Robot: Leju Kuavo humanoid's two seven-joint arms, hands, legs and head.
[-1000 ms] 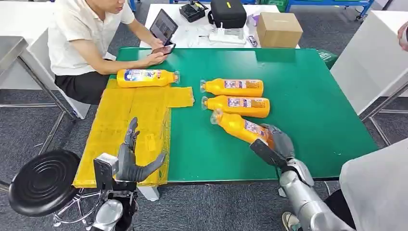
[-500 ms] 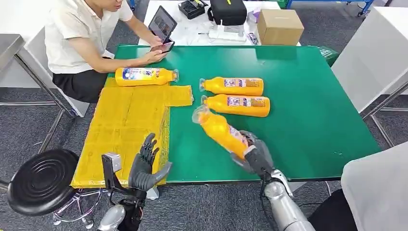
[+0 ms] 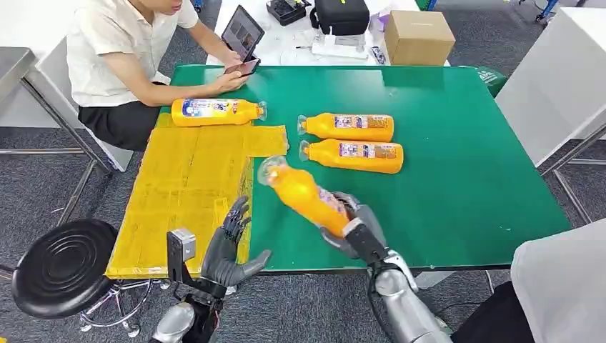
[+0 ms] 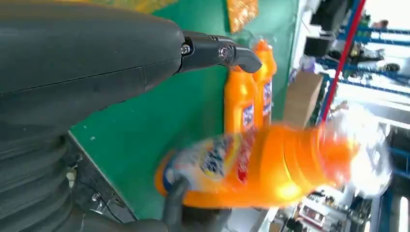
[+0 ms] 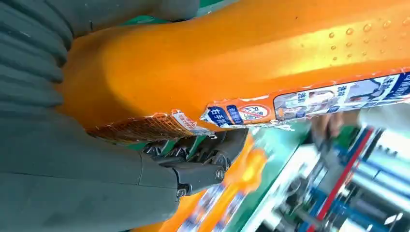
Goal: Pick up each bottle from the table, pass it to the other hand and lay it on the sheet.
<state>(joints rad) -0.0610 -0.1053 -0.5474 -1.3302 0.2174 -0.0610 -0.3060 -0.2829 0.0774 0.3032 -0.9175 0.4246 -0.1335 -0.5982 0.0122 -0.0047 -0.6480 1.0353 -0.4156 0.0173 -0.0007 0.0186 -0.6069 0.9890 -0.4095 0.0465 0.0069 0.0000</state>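
Here right hand [image 3: 355, 227] grips tilted bottle [image 3: 301, 194] aloft.

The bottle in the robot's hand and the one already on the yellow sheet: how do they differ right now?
The held bottle is gripped at its base by the right hand and tilts, cap end raised; the bottle on the sheet lies flat at the yellow sheet's far edge, touched by nothing. The held one's cap points toward the left hand; the other's points right. Both are orange, labelled, clear-capped.
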